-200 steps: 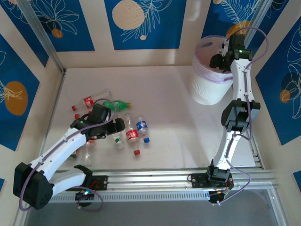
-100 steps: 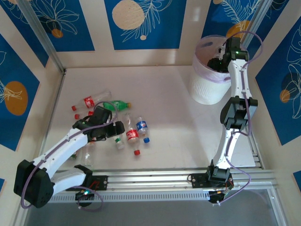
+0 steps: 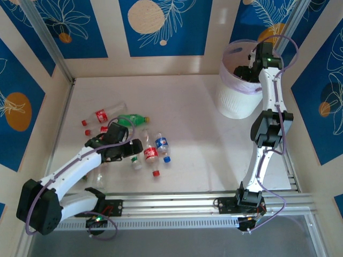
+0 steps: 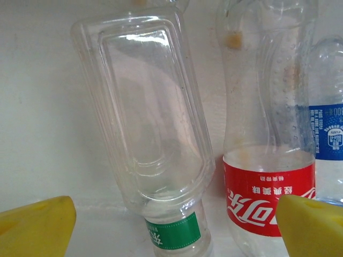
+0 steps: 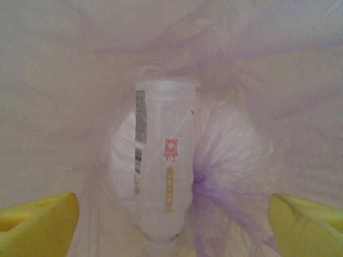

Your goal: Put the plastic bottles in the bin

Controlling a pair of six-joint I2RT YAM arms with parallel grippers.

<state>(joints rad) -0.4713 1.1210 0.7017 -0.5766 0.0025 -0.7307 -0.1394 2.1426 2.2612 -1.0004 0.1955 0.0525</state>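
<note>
Top view: bottles are scattered on the left part of the white table (image 3: 187, 118), well apart from the bin (image 3: 236, 99), which stands at the far right corner. The left end effector (image 3: 133, 149) is held low over the cluster. In the left wrist view, its yellow fingertips (image 4: 32, 227) are spread wide at the lower corners and nothing is gripped. Between them lies a clear bottle with a green label (image 4: 155, 134), flat-sided, slightly tilted, base pointing away. Just beside it on the right lies a Coca-Cola bottle (image 4: 268, 176), and a blue-labelled bottle (image 4: 329, 128) is seen at the right edge, partly behind it. From above, the same Coca-Cola bottle (image 3: 151, 154) and blue-labelled bottle (image 3: 162, 144) are seen side by side, with a green bottle (image 3: 131, 119) and a red-labelled bottle (image 3: 102, 115) farther back and the Coca-Cola bottle's red cap (image 3: 156, 173) nearer the arm bases. The right end effector (image 3: 242, 70) is held over the bin's mouth. In the right wrist view, its fingertips (image 5: 37, 222) are also wide apart and empty. Below, a whitish bottle (image 5: 163, 160) is seen lying in the lilac liner (image 5: 241, 176), touched by neither finger.
</note>
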